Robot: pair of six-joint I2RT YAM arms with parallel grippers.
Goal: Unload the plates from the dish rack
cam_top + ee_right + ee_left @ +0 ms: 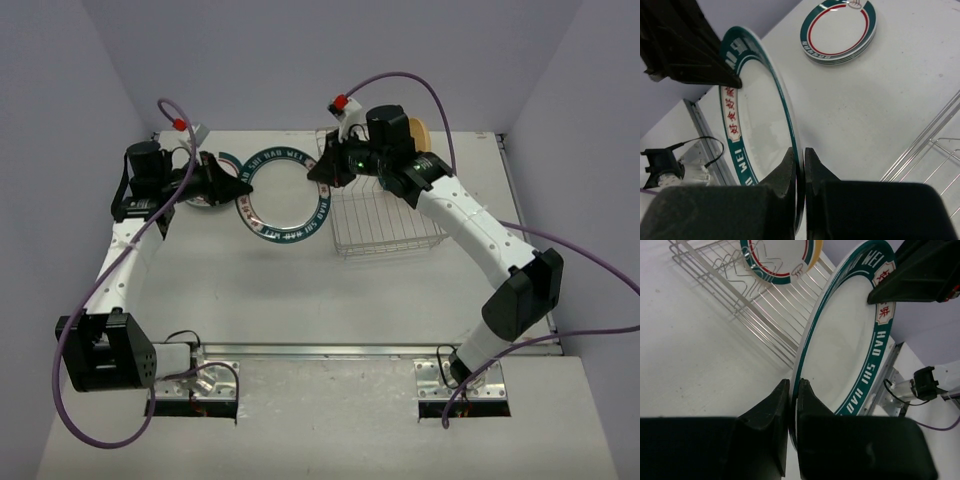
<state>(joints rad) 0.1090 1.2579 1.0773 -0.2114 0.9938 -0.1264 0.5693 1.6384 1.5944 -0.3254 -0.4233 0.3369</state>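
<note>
A large white plate [285,195] with a teal lettered rim hangs nearly flat above the table, between the arms and left of the dish rack [385,225]. My left gripper [245,188] is shut on its left rim, with the rim [799,360] pinched between the jaws [793,384]. My right gripper [318,175] is shut on the opposite rim [799,151]. In the left wrist view another teal-rimmed plate [777,257] with a red ring stands in the rack [765,310], with a tan-yellow plate [816,254] behind it.
A stack of teal-rimmed plates [840,30] lies flat on the table at the far left, partly under my left arm in the top view. Grey walls close in the table on three sides. Purple cables loop over both arms.
</note>
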